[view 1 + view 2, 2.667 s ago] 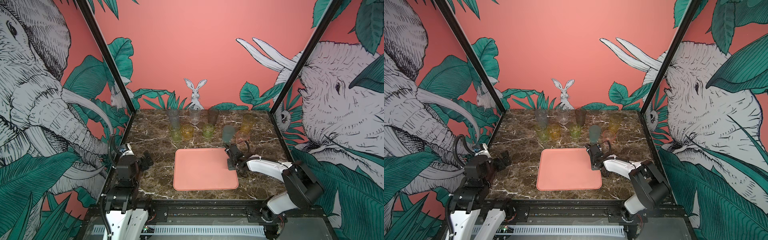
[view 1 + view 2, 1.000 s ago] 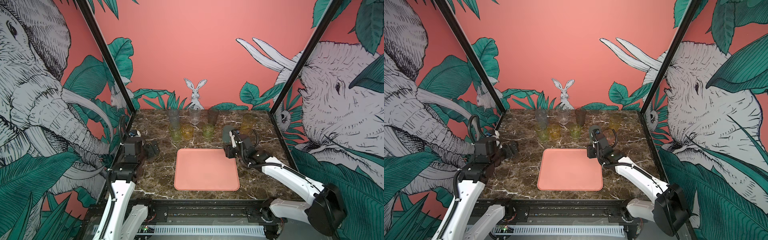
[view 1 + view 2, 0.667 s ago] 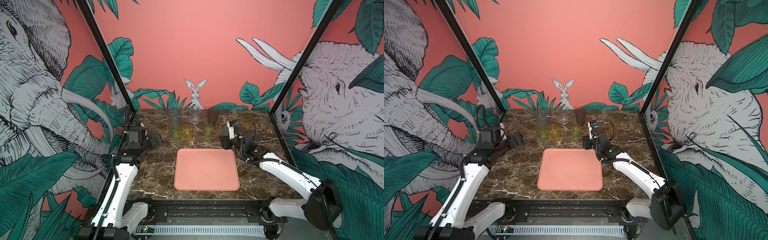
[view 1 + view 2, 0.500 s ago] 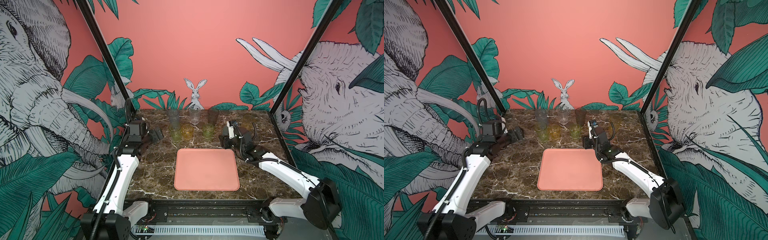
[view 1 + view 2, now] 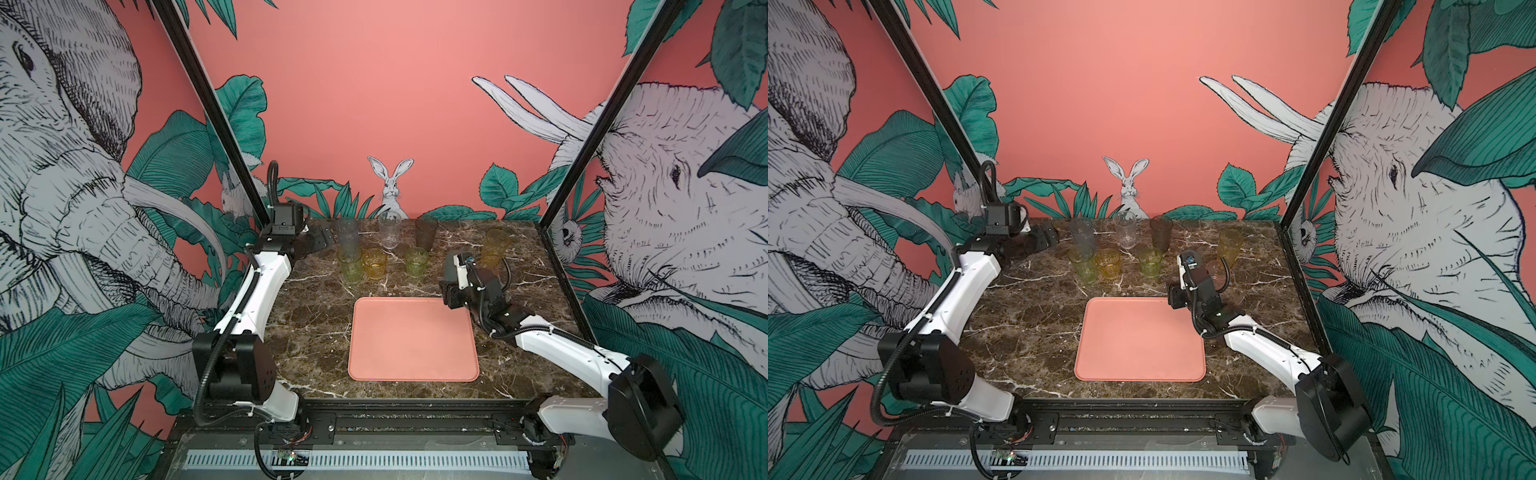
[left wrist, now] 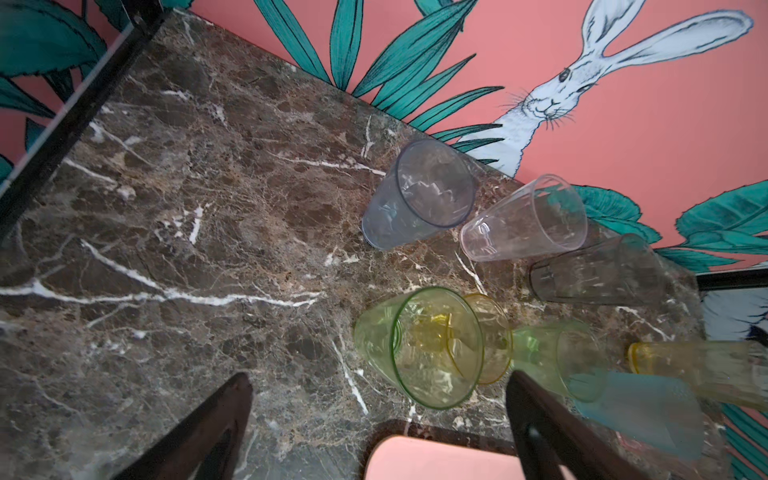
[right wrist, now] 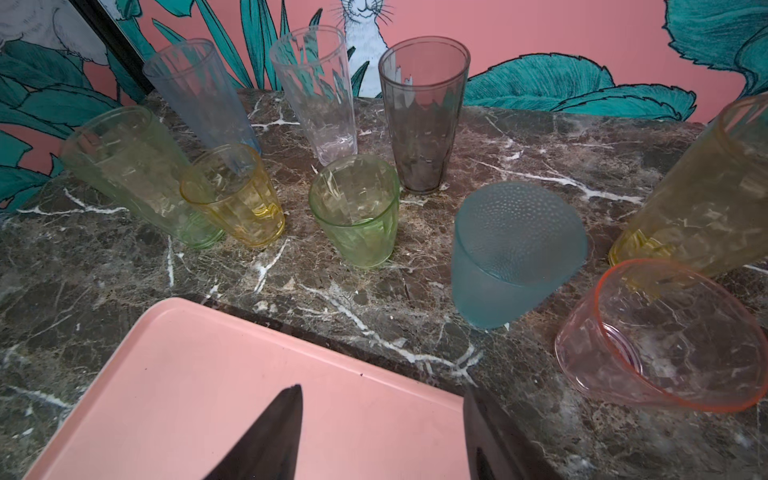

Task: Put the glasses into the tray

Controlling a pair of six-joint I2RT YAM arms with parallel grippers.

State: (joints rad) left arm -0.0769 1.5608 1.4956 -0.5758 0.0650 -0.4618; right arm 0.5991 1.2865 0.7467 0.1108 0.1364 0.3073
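Glasses were seen standing on the marble table beyond the far edge of the pink tray, none gripped, while the left gripper was held spread wide beside the group and the right gripper was held parted over the tray's corner.

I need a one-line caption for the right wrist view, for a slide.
Right end effector, open, over a corner of the pink tray, facing nine translucent glasses on the marble table.
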